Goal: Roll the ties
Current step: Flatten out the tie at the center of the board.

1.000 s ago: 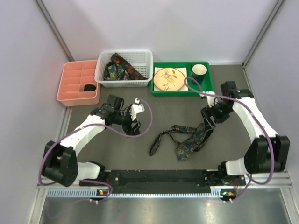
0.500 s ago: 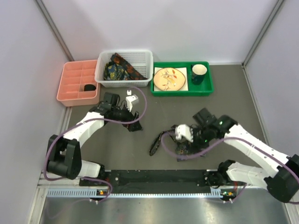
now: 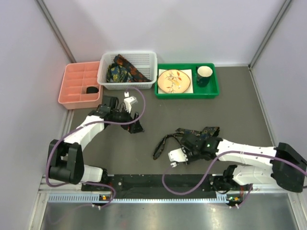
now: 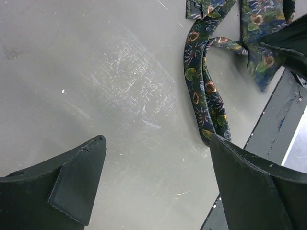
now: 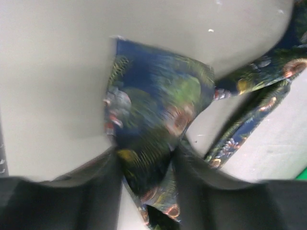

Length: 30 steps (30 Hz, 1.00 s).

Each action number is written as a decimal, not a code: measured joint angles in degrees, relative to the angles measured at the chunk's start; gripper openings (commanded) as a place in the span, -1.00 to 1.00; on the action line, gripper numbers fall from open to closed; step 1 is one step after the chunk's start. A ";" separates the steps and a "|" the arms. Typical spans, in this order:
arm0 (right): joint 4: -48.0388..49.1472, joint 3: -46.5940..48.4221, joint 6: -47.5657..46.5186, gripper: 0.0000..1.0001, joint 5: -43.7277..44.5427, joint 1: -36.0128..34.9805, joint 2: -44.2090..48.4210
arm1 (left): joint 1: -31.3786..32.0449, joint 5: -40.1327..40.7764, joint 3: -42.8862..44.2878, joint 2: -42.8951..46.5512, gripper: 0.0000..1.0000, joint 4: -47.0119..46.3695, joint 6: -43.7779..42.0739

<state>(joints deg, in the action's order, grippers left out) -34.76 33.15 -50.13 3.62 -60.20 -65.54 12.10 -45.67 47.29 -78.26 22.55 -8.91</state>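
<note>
One paisley tie lies crumpled on the grey table, its narrow end looping left. My right gripper sits low over the tie's wide end, and in the right wrist view it is closing on that printed fabric. More ties are piled in the white basket. My left gripper hovers open left of the tie with nothing in it. In the left wrist view bare table shows between its fingers and the tie's narrow part lies beyond.
A pink divided organiser stands at the back left. A green tray holding a plate and a dark cup stands at the back right. A black rail runs along the near edge.
My right arm has swung from the right side down onto the tie's wide end and is closing on it. My left gripper has drifted slightly left and back, staying open.
</note>
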 measured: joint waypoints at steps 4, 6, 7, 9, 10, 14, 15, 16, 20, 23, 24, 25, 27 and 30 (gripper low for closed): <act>1.11 2.12 2.12 -1.00 3.10 0.50 -1.40 | -0.15 0.04 -0.09 1.77 0.82 1.38 -1.79; 0.61 4.22 3.76 -1.00 3.21 2.32 -0.22 | -0.35 0.02 -0.09 2.82 0.80 2.05 -3.23; -0.02 5.81 4.90 -1.00 3.04 4.04 0.70 | -0.44 0.00 -0.09 3.28 0.80 2.43 -4.13; -1.92 10.05 7.21 -1.00 2.12 9.16 2.97 | -0.55 -0.17 -0.07 3.89 0.81 3.23 -6.58; -2.45 11.72 8.09 -1.00 1.95 11.41 3.82 | -0.55 -0.37 -0.07 3.96 0.83 3.61 -7.76; -5.79 18.91 11.76 -0.98 -1.70 22.62 5.84 | -0.26 -1.33 -0.07 4.00 0.84 5.01 -14.03; -6.71 19.63 12.37 -0.99 -2.45 24.00 5.92 | -0.04 -1.51 -0.07 3.98 0.84 5.20 -15.52; -7.67 19.93 13.00 -1.00 -3.61 24.96 5.90 | 0.15 -1.60 -0.04 3.82 0.84 5.38 -16.68; -12.72 19.80 14.99 -1.00 -9.90 25.20 4.46 | 1.64 -1.95 0.66 1.40 0.82 6.49 -21.33; -14.73 19.80 16.37 -0.70 -14.40 25.22 1.38 | 2.16 -2.03 1.29 -0.37 0.82 7.48 -23.96; -15.56 19.82 16.79 -0.61 -15.80 25.20 -0.07 | 2.21 -2.03 1.44 -0.70 0.82 7.93 -24.90; -16.20 19.85 17.05 -0.58 -16.98 25.22 -1.22 | 2.25 -2.03 1.49 -0.79 0.82 8.31 -25.83; -17.46 19.85 17.73 -0.59 -18.99 25.22 -3.50 | 2.25 -1.99 1.49 -0.76 0.82 9.18 -27.21; -18.29 19.85 18.29 -0.57 -21.31 25.20 -5.11 | 2.25 -1.81 1.49 -0.70 0.82 9.66 -28.37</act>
<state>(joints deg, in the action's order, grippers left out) -53.06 52.99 -31.83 -17.69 -35.00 -70.65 14.35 -47.48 48.77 -78.96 32.21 -37.28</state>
